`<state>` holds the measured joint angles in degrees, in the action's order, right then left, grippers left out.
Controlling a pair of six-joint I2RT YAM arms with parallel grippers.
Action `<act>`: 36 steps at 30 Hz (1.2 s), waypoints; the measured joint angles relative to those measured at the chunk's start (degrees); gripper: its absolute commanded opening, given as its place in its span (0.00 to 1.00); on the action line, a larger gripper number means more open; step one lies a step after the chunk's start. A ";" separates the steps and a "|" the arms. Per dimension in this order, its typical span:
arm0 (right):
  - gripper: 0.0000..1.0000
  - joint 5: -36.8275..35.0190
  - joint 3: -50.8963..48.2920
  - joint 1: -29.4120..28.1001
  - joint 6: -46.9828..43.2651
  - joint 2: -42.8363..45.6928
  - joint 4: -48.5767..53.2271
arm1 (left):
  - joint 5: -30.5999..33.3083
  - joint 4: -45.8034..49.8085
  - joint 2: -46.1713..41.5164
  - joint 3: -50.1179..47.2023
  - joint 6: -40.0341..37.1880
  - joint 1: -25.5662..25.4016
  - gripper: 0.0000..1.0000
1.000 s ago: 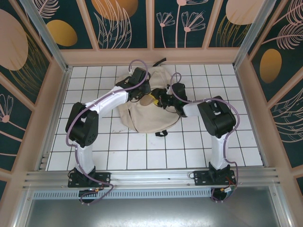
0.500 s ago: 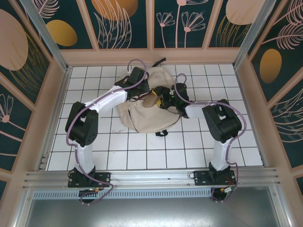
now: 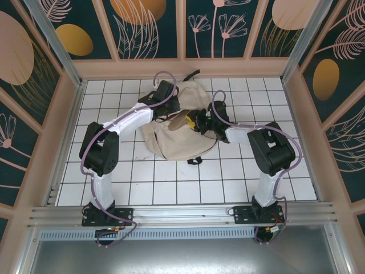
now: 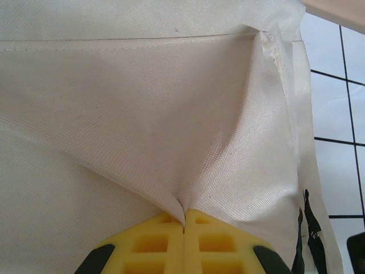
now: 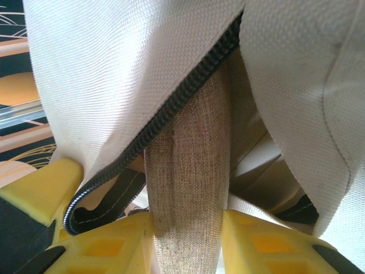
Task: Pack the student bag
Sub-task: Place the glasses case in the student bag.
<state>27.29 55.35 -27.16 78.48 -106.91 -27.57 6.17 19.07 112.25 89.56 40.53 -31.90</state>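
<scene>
The student bag (image 3: 179, 137), a cream fabric backpack, lies at the back middle of the tiled table. My left gripper (image 3: 171, 113) is shut on a pinched fold of the bag's cloth (image 4: 142, 103), the yellow fingertips (image 4: 183, 220) closed together on it. My right gripper (image 3: 199, 121) is at the bag's opening, its yellow fingers (image 5: 108, 245) pressed against both sides of a tan woven pouch (image 5: 188, 182). The pouch (image 3: 185, 120) points in under the dark zipper edge (image 5: 171, 108) of the lifted flap.
A black strap (image 3: 193, 74) trails off the bag toward the back wall, and a black buckle end (image 3: 195, 160) sticks out at its near edge. White tiles (image 3: 171, 182) lie between the bag and the arm bases. Wooden walls enclose the table.
The right arm has swung its elbow to the right and drawn the gripper back a little. The left gripper keeps its hold on the cloth.
</scene>
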 measured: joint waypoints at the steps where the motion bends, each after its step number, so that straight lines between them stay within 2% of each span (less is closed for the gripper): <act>1: 0.35 0.20 0.20 0.00 0.00 -0.26 -0.02 | 0.00 0.07 0.00 0.02 0.00 0.00 0.00; 5: 0.37 1.20 1.38 0.07 0.00 -1.53 -0.39 | -0.15 0.26 0.00 0.02 0.00 0.04 0.00; 9: 0.47 1.66 2.80 0.00 -0.31 -2.64 0.09 | -0.37 0.46 0.00 0.02 -0.26 0.22 0.00; 11: 0.49 1.62 3.08 -0.13 -0.66 -2.84 1.44 | -0.66 0.52 0.00 0.02 -0.46 0.22 0.00; 13: 0.47 1.49 2.86 -0.26 -0.96 -2.84 2.47 | -0.85 0.55 0.00 0.02 -0.66 0.20 0.00; 18: 0.35 1.46 1.97 -0.33 -1.66 -2.84 2.32 | -1.20 0.70 0.00 0.13 -0.90 0.22 0.00; 21: 0.33 1.29 1.51 -0.33 -1.46 -2.84 1.03 | -1.25 0.70 0.00 0.15 -0.90 0.22 0.00; 29: 0.32 -3.17 0.22 -0.39 0.07 -2.86 -7.98 | -2.80 1.05 0.00 0.57 -0.90 0.48 0.00; 36: 0.32 -7.91 3.13 -1.22 -0.15 -6.49 -10.38 | -3.69 2.01 0.00 1.64 -0.90 0.52 0.00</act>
<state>19.38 58.48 -28.38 78.32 -113.40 -37.95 2.48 21.08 112.25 91.20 39.64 -31.38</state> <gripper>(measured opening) 0.319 0.049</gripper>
